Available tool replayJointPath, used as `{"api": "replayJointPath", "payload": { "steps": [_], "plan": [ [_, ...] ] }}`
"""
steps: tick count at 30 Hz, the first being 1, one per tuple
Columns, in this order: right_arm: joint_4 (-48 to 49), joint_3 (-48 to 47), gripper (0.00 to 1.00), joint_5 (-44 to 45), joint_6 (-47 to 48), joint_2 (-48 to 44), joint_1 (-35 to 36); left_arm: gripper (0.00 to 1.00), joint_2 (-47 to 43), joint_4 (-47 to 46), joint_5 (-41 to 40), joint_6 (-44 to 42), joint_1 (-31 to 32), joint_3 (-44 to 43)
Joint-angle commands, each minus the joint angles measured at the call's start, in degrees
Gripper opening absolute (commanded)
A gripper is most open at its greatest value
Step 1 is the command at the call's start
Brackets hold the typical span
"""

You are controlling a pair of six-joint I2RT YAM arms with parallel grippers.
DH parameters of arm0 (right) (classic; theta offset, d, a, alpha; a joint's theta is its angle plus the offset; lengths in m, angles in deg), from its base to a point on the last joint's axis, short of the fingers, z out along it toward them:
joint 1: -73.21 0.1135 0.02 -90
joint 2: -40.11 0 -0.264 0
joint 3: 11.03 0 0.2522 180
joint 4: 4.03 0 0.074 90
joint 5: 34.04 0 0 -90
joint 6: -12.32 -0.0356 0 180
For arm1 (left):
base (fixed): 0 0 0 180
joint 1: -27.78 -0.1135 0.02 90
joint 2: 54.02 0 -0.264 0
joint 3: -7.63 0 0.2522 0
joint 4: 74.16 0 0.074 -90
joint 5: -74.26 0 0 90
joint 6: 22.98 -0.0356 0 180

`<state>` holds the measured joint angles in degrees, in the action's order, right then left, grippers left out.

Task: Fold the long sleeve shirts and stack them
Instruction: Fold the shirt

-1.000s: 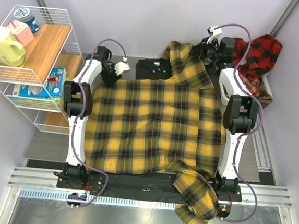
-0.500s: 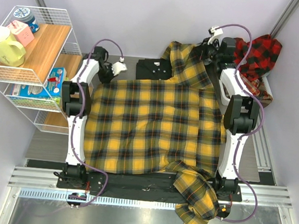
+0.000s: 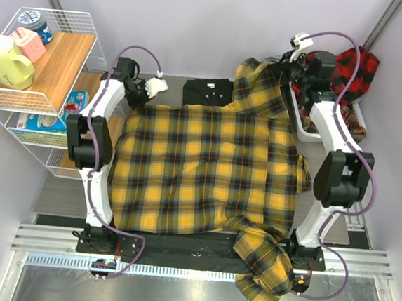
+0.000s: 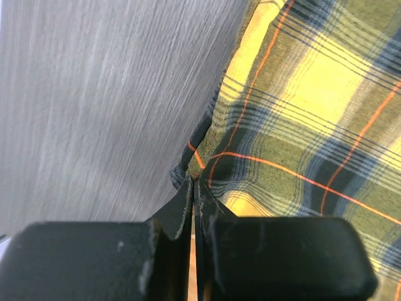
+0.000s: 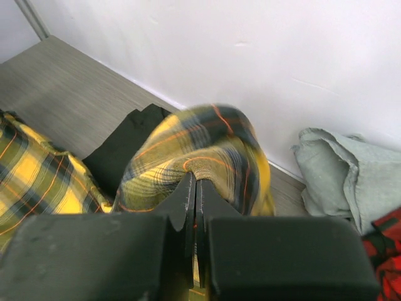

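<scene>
Yellow-and-black plaid flannel shirt lies spread flat across table centre between both arms. One sleeve hangs off the near edge.

L gripper: jaws pressed together, pinching the shirt's far-left hem corner, thin bite right at the edge. R gripper: jaws pressed together on a bunched fold of the far-right sleeve/shoulder, lifted off the table.

Risks:
- L bite is shallow, so the hem prob slips out under any sideways tension.
- R holds a bunch, not an edge, so the fold likely comes out skewed.
- Dangling sleeve's weight could drag the body toward the near edge.
- Folded black shirt lies just beside the lifted fabric and may get swept.

Room: R is tight to back wall and the red-and-black plaid shirt pile. L is near the wire shelf rack. Open space is inward/near.
</scene>
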<state>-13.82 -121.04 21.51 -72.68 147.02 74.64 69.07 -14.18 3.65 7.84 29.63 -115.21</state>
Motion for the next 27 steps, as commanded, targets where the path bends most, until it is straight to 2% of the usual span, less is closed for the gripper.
{"api": "replayJointPath", "payload": {
  "steps": [1, 13, 21, 27],
  "plan": [
    [-1.0, 4.8, 0.01, -1.0, 2.8, -8.6, -0.6, 0.0, -6.0, -1.7, 2.4, -2.0, -0.3, 4.6],
    [-9.2, 21.8, 0.01, -0.8, 8.6, -30.2, -0.7, 0.0, -22.9, -1.8, 4.4, -7.6, -0.3, 22.3],
    [-17.5, 30.9, 0.01, -0.1, 14.2, -41.4, -0.6, 0.0, -29.3, 0.7, 4.2, -10.8, 0.0, 32.9],
    [-24.9, 36.6, 0.01, 0.4, 17.2, -49.0, -0.7, 0.0, -32.0, 2.4, 2.8, -13.2, 0.4, 37.5]
  ]
}}
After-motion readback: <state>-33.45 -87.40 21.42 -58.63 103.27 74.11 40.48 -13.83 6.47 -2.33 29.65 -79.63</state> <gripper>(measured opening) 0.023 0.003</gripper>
